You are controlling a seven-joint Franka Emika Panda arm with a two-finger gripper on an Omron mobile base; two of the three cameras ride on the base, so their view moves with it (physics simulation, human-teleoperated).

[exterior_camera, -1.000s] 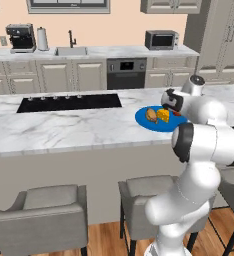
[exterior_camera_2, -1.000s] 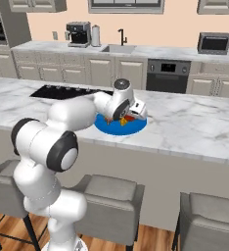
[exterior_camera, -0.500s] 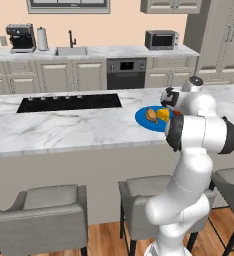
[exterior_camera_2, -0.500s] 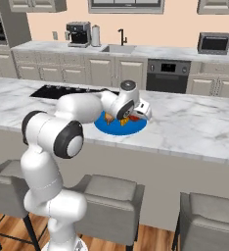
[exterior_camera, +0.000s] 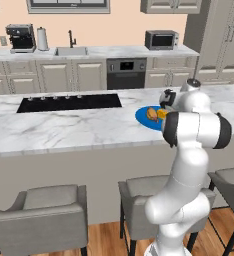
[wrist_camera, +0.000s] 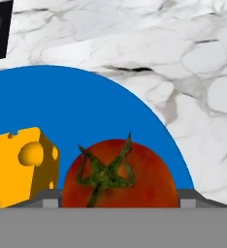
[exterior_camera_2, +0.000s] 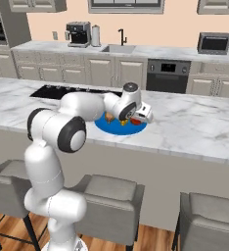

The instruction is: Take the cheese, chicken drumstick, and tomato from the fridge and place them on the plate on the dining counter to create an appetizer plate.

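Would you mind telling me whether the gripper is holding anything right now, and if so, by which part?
Yes: the tomato lies on the plate right at the gripper, held by its sides.

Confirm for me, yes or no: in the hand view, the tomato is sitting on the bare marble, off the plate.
No, the tomato rests on the blue plate, right beside the cheese.

Your arm's elbow swung up and straightened over the last second, and the gripper [exterior_camera_2: 136, 116] shifted slightly across the plate [exterior_camera_2: 117, 128].
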